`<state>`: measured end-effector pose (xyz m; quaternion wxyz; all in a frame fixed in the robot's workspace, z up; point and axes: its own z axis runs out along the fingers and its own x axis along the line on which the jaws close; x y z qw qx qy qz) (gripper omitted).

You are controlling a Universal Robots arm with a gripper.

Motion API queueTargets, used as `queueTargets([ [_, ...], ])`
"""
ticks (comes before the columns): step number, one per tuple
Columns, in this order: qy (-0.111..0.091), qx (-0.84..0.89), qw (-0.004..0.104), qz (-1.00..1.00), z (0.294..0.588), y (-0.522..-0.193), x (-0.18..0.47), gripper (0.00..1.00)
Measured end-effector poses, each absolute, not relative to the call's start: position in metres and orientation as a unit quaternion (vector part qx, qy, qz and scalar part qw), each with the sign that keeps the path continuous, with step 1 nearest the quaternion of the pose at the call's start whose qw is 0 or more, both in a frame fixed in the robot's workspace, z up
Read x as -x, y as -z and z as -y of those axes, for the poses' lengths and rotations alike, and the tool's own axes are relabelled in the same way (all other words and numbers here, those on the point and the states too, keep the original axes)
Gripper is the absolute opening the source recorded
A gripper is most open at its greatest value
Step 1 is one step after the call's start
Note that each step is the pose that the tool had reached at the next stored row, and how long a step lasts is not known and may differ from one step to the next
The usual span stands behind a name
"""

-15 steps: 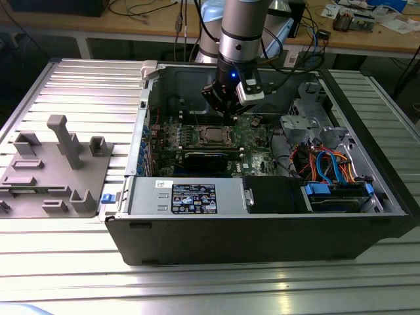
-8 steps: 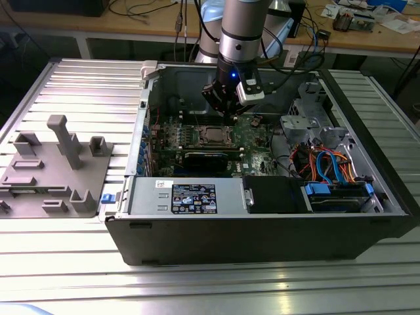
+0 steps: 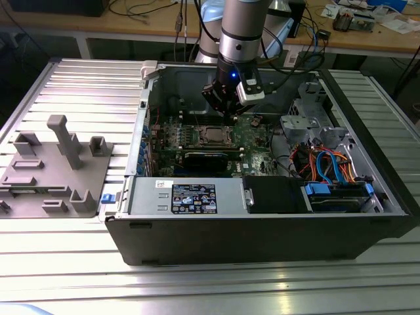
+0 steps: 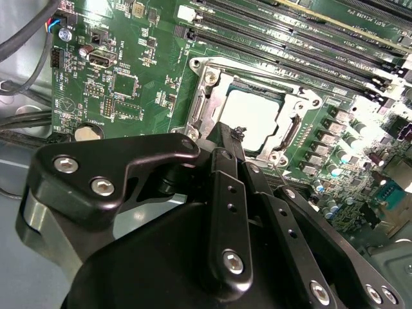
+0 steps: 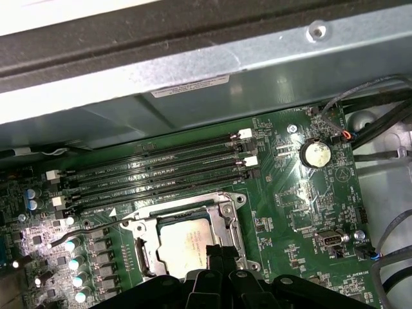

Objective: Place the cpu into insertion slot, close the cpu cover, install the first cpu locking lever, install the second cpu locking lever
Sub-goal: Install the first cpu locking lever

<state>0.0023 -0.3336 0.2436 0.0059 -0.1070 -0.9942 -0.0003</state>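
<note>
The cpu (image 4: 254,114) lies flat in the insertion slot (image 5: 143,254), its dull silver top showing in both wrist views (image 5: 183,241). The cpu cover (image 4: 207,82) lies down around the chip as a silvery frame, and the chip shows through its window. A thin metal locking lever (image 5: 90,226) sticks out sideways from the socket over the board. My gripper (image 4: 233,134) is shut with nothing in it, fingertips just above the chip's edge. In the exterior view the gripper (image 3: 226,110) hangs inside the open case over the cpu (image 3: 214,135).
Memory slots (image 5: 161,168) run beside the socket and a coin battery (image 5: 313,153) sits near the case wall. A black card (image 3: 207,157), the power supply (image 3: 190,197) and a cable bundle (image 3: 321,164) crowd the case. A grey fixture (image 3: 56,170) stands on the exterior view's left.
</note>
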Motion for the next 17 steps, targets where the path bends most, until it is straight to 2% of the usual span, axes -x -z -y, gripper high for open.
queueTargets([
  [17,0.000,0.102,0.006,0.995,0.3336,-0.2436,-0.0023,0.11],
])
